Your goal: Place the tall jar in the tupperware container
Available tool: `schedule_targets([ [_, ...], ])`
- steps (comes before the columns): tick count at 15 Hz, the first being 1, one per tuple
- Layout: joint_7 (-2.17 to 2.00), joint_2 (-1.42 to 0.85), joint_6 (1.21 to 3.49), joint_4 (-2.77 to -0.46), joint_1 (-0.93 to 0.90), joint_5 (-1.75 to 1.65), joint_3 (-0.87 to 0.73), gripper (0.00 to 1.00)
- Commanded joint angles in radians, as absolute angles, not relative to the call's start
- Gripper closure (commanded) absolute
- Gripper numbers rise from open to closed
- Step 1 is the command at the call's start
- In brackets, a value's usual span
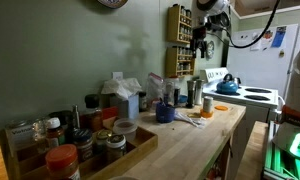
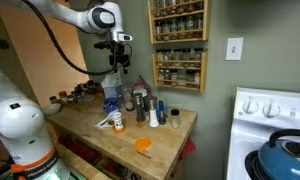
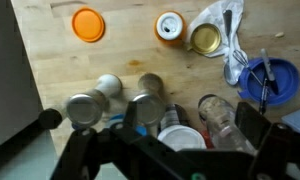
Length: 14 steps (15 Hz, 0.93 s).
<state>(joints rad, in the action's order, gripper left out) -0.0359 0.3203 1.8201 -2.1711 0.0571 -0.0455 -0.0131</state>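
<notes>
While my gripper (image 2: 118, 56) hangs high over the wooden counter (image 2: 166, 135), jaws spread wide and empty, nothing is done yet: the tall jar (image 2: 140, 106) stands ungrasped among the others.

— What lies on the tabletop (image 3: 50, 60) beyond the fingers (image 3: 258, 128)?
— An orange lid (image 3: 88, 23), flat, well off to one side. Near it stands an orange-rimmed jar (image 3: 170, 27), just beside a gold lid (image 3: 204, 39).
— And closer in?
— A blue bowl (image 3: 267, 78) holding utensils, just past one finger.
— The wall?
— A wooden spice rack (image 2: 178, 45), near the fingers' height. A blue kettle (image 2: 287, 158) sits on the stove (image 2: 260, 105), well apart, lower.
</notes>
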Motion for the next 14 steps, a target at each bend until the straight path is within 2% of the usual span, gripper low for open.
schedule_targets([
  [1, -0.120, 0.248, 1.960, -2.157, 0.000, -0.039, 0.055, 0.00],
  [9, -0.115, 0.196, 1.999, -2.135, -0.023, -0.021, 0.061, 0.00],
  [14, -0.225, 0.142, 2.193, -2.169, -0.034, 0.009, 0.083, 0.00],
])
